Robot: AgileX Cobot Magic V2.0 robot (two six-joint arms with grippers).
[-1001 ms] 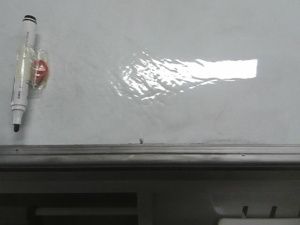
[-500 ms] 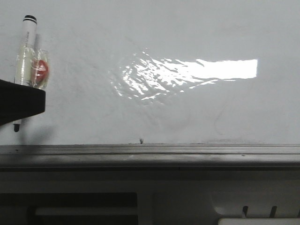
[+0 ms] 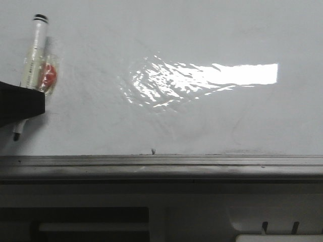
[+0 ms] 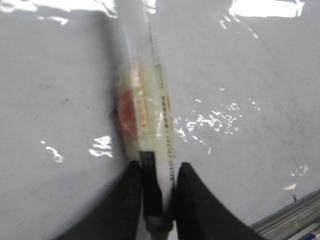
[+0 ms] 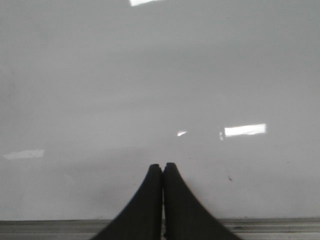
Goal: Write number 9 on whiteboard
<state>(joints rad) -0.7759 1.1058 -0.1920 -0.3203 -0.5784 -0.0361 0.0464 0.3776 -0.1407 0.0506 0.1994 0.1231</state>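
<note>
The whiteboard [image 3: 202, 40] fills the front view, glossy white with faint grey smudges. No black number 9 shows on it. A white marker [image 3: 36, 45] with a red disc taped to it lies against the board at the far left, tilted, its dark tip [image 3: 16, 135] lowest. My left gripper [image 3: 30, 103] comes in from the left edge and is shut on the marker's lower barrel. In the left wrist view its fingers [image 4: 157, 167] clamp the marker [image 4: 150, 115]. My right gripper [image 5: 163, 166] is shut and empty over bare board, near the rail.
A grey metal rail [image 3: 161, 164] runs along the board's lower edge, also in the right wrist view [image 5: 280, 227]. A bright glare patch [image 3: 212, 75] lies mid-board. Below the rail is a dark grey panel with slots [image 3: 91, 224].
My left gripper has come in from the left and closed on the marker. The marker has shifted up a little and tilted, top end to the right.
</note>
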